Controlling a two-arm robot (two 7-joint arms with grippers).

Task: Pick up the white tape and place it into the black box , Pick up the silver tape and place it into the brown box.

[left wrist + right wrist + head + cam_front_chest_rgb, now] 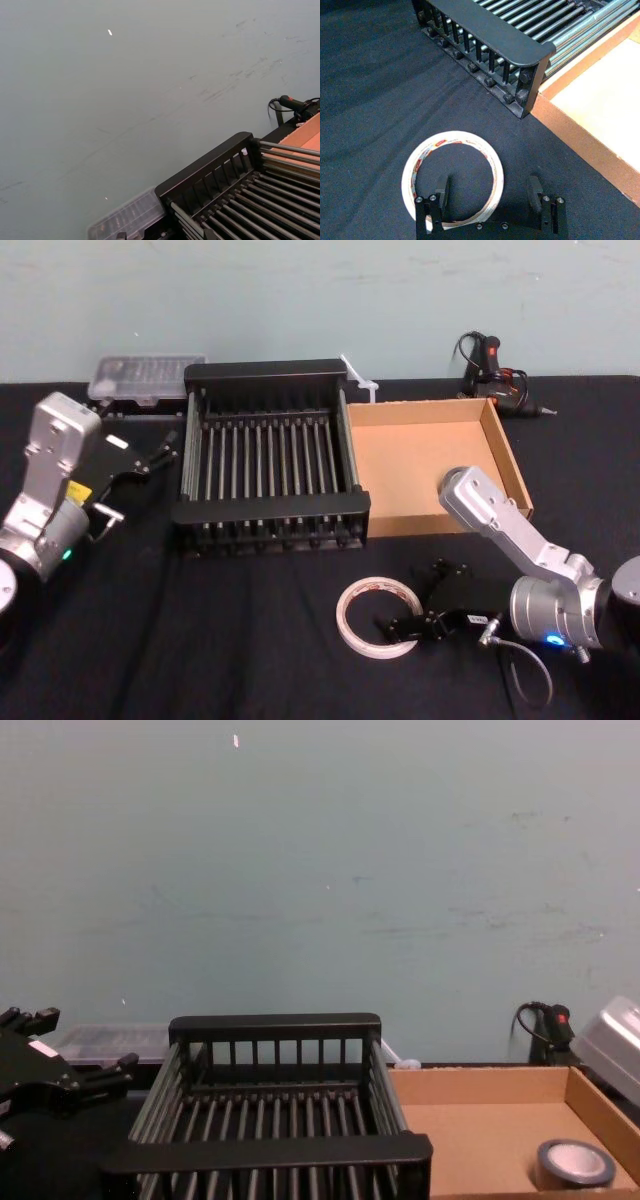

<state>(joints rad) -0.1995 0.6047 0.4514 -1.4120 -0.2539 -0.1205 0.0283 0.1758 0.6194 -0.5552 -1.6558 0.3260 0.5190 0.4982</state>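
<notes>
Right gripper (488, 192) sits low over the black cloth (230, 640) at the near edge of the table. Its fingers are spread wide and hold nothing: one finger (441, 190) stands inside the ring of the white tape (455, 136) and the other outside, so the roll's wall lies between them, not yet pinched. The roll lies flat on the cloth, just in front of the black box (270, 508), which has nothing in it. Beside that box on the right, the brown box (470, 1140) already holds the silver tape (573, 1163) near its front right corner. So I judge the silver half done and the white half barely begun: grasp, lift and drop remain. Left gripper (165, 452) hovers idle left of the black box, fingers apart.
</notes>
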